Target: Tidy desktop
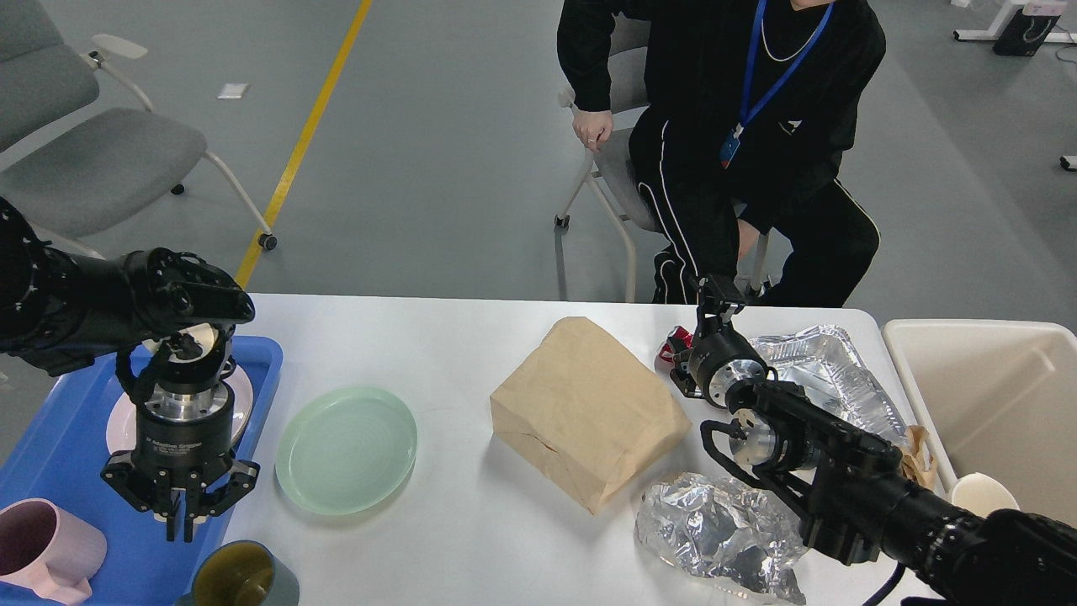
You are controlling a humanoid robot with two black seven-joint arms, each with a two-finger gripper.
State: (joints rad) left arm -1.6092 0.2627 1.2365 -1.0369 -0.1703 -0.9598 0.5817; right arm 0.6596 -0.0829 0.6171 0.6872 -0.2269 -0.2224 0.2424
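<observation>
1. Left gripper [183, 515]: hangs pointing down over the near inner edge of the blue tray [50, 454]; fingers close together at the tips, nothing between them. Whether they meet fully cannot be told.
2. Right gripper [717, 295]: reaches away toward the far edge of the desktop [471, 337]; seen small and end-on, so its fingers cannot be told apart. State: cannot tell. A red item [676, 343] lies just beside it, to its left and slightly nearer; contact cannot be told.
3. Desktop: white, spans the whole lower view beneath both arms.
4. Items beside the left gripper: white plate [240, 404] on the tray, under the wrist; pink mug [42, 551] on the tray, to its left and nearer; dark green cup [244, 576] just below and right of it; pale green plate [347, 450] on the desktop, near to its right.
5. Items beside the right arm: brown paper bag [585, 412], left of the wrist, long axis running from far-left to near-right; foil tray [812, 366], right of the gripper; crumpled foil [719, 534], nearer, under the forearm; beige bin [989, 396], far right, off the table edge.
6. Judgement: the pale green plate is nearer the left arm, and the tray it likely belongs to lies directly under that gripper. The foil and bag are nearer the right arm, with the bin on its outer side.
</observation>
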